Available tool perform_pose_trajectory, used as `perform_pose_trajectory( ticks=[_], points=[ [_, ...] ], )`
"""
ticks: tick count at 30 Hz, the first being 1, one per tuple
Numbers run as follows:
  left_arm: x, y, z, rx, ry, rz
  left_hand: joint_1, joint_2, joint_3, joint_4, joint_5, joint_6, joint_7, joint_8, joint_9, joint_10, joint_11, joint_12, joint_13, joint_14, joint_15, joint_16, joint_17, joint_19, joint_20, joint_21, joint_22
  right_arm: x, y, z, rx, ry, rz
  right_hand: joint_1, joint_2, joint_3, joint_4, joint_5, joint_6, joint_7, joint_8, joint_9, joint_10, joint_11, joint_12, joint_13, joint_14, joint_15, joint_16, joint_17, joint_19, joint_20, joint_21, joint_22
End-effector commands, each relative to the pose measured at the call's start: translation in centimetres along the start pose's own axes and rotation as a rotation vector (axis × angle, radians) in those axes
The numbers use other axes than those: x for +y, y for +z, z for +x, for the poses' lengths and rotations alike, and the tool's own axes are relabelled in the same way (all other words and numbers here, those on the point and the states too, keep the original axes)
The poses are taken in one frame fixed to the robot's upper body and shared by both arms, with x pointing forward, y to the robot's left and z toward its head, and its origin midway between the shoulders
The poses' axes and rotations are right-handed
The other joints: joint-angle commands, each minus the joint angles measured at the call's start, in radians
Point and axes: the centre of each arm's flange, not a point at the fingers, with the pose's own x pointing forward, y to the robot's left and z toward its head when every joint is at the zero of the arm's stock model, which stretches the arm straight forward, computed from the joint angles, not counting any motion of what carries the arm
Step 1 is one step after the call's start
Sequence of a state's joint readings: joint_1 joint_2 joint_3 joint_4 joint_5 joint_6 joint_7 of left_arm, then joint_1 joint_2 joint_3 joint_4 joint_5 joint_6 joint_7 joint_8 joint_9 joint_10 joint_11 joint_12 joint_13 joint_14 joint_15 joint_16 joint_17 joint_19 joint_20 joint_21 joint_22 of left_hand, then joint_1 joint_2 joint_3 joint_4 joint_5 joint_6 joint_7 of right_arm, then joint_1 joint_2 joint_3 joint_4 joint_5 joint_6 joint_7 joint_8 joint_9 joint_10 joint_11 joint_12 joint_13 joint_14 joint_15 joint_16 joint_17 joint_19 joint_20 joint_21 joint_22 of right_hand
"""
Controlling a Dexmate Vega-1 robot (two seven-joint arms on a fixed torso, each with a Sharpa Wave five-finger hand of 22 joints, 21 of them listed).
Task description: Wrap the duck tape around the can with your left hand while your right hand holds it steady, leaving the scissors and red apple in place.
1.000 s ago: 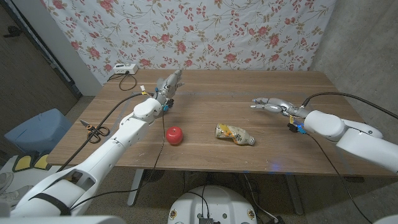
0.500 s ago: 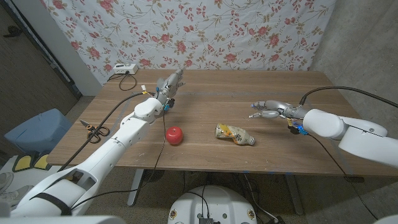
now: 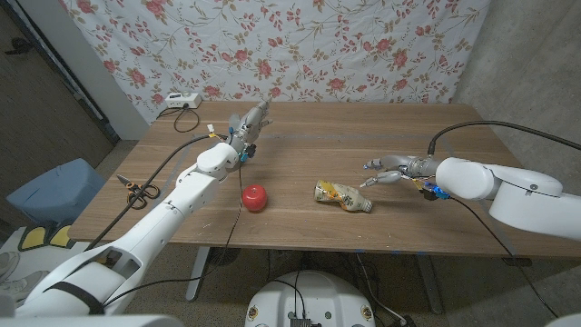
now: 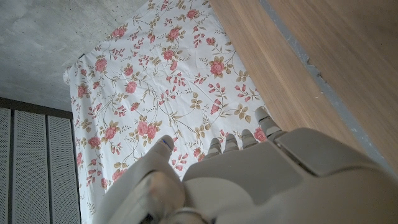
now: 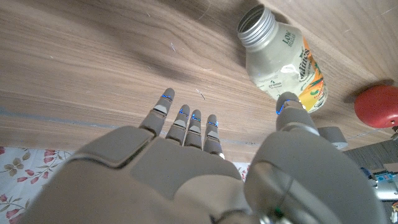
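Note:
The can (image 3: pixel 343 196), a dented bottle-shaped one with a yellow-orange label, lies on its side in the middle of the wooden table (image 3: pixel 381 127). In the right wrist view its open neck (image 5: pixel 256 22) shows, and the can (image 5: pixel 283 59) lies just beyond my thumb. My right hand (image 3: pixel 386 173) hovers close to the can's right end with fingers spread, holding nothing. The red apple (image 3: pixel 255 197) sits left of the can. The scissors (image 3: pixel 138 189) lie at the table's left edge. My left hand (image 3: pixel 247 121) is at the back left, fingers stretched out with nothing in them.
A white device (image 3: pixel 182 101) with a cable sits at the table's back left corner. A floral cloth (image 3: pixel 290 45) hangs behind the table. A blue bin (image 3: pixel 45 191) stands on the floor to the left. The apple (image 5: pixel 376 106) shows past the can.
My right hand has moved left and nearer along the table, from well right of the can to just beside it. The left arm, can, apple and scissors have stayed put.

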State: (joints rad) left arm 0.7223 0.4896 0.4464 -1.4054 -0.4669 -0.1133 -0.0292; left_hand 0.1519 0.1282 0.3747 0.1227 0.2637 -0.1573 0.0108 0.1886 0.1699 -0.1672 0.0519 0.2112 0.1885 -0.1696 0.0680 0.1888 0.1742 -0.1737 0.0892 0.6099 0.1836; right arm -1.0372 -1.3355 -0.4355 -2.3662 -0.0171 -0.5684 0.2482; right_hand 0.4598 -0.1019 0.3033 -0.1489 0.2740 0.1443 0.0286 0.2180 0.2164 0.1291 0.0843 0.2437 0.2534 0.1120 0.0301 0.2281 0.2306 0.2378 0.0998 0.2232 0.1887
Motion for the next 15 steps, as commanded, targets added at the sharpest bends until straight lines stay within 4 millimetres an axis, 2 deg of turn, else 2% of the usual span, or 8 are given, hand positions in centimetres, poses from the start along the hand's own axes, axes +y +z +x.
perform_pose_trajectory(
  ticks=[1,10,15],
  points=[
    [-0.4,0.0,0.1,0.004,-0.012,-0.005,0.003,-0.004,0.000,0.003,0.007,0.001,0.002,-0.002,0.005,-0.003,0.003,0.002,0.003,0.004,0.002,0.001,0.003,-0.015,0.008,-0.003,0.002,0.7,1.3,-0.3,0.039,0.101,-0.065,-0.007,-0.006,-0.007,0.004,0.008,0.000,0.010,0.000,0.003,0.011,0.001,0.004,0.006,0.009,0.000,0.007,0.004,0.007,-0.011,0.002,0.001],
    [-0.7,0.1,0.2,0.012,-0.021,0.000,0.002,-0.004,0.000,0.004,0.008,0.001,0.003,-0.003,0.005,-0.003,0.002,0.002,0.003,0.003,0.002,0.001,0.003,-0.014,0.008,-0.004,0.002,1.8,2.2,0.1,0.073,0.134,-0.115,-0.019,-0.011,-0.016,0.011,0.010,-0.005,0.014,-0.002,0.003,0.011,0.002,0.003,0.006,0.013,0.003,0.009,0.006,0.012,-0.008,0.004,0.001],
    [-0.8,0.1,0.1,0.020,-0.032,0.005,0.002,-0.004,-0.001,0.004,0.008,0.002,0.003,-0.003,0.005,-0.003,0.001,0.002,0.003,0.003,0.002,0.001,0.003,-0.014,0.008,-0.005,0.002,2.6,2.6,0.3,0.097,0.112,-0.145,-0.023,-0.014,-0.022,0.013,0.013,-0.006,0.015,-0.002,0.003,0.017,0.000,0.005,0.007,0.028,-0.007,0.016,0.008,0.018,-0.005,0.006,0.001]
  ],
)
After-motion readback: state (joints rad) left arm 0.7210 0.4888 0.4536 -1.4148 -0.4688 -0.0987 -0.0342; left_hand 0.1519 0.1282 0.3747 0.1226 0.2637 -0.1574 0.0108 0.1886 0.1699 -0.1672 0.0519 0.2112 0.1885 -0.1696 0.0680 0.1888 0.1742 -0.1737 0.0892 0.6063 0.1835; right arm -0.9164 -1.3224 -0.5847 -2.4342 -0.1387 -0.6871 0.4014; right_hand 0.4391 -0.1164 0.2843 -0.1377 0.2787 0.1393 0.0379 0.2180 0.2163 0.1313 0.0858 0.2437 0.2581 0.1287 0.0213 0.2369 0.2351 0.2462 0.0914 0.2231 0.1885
